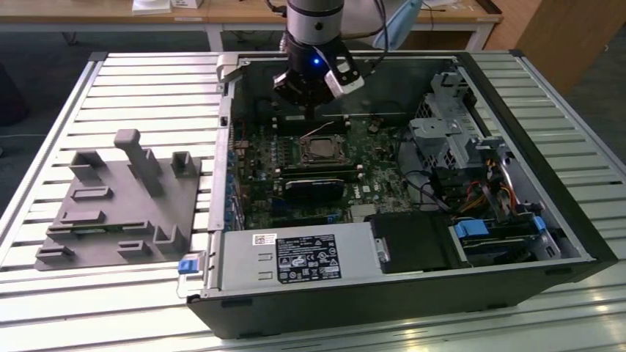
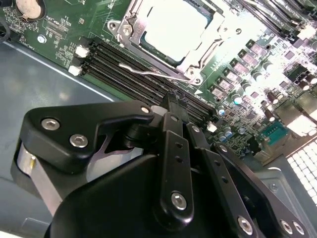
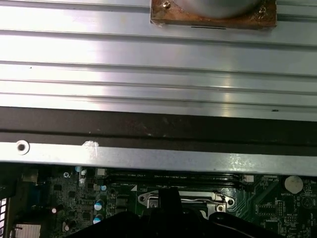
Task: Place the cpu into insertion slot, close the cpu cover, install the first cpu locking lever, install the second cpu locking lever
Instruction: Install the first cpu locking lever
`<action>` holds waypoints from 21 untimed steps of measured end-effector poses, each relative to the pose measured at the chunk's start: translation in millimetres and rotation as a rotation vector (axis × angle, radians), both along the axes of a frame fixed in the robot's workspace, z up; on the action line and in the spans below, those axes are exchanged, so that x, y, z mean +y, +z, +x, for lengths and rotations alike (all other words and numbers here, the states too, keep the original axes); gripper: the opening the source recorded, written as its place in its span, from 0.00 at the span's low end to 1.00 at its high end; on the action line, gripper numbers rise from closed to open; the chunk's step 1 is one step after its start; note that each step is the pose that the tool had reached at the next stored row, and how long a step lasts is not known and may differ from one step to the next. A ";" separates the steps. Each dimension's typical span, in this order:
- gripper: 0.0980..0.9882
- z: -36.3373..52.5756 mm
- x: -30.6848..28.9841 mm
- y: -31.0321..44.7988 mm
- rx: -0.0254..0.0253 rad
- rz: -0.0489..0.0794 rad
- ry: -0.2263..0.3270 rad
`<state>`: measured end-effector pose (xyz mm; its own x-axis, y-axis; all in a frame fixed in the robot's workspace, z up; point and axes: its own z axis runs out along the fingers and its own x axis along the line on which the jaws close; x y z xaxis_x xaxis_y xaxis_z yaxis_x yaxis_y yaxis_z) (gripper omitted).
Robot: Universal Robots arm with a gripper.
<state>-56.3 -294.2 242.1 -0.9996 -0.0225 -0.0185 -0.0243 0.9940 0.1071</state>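
Note:
The cpu (image 2: pixel 173 25) lies flat in the insertion slot (image 1: pixel 321 150) on the green motherboard, its silvery top glaring under the light. The cpu cover (image 2: pixel 210 39) lies down around it as a metal frame. A thin wire locking lever (image 2: pixel 148 73) runs along the socket's side next to the memory slots, and whether it is hooked I cannot tell. My gripper (image 2: pixel 171 96) hangs just above the board beside that lever, shut, with nothing seen between its fingers. In the exterior view the gripper (image 1: pixel 311 116) is over the far edge of the slot. The first wrist view has the gripper (image 3: pixel 171 194) in front of the socket.
The open computer case (image 1: pixel 547 213) lies on a slatted metal table. Long black memory slots (image 2: pixel 124 62) run beside the socket. A black card (image 1: pixel 313 187), a power supply (image 1: pixel 293 257) and drive cages (image 1: pixel 459 139) crowd the case. A grey fixture block (image 1: pixel 117 205) sits at the exterior view's left.

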 end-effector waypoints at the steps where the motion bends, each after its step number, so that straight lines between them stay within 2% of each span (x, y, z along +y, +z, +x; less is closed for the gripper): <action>1: 0.01 0.1 0.0 -0.3 -0.0001 -0.001 -0.001; 7: 0.01 1.9 -0.1 -3.7 0.0000 -0.003 -0.022; 14: 0.01 8.9 -0.1 -9.6 0.0003 -0.003 -0.020; 21: 0.01 9.5 0.0 -11.8 0.0002 -0.003 -0.011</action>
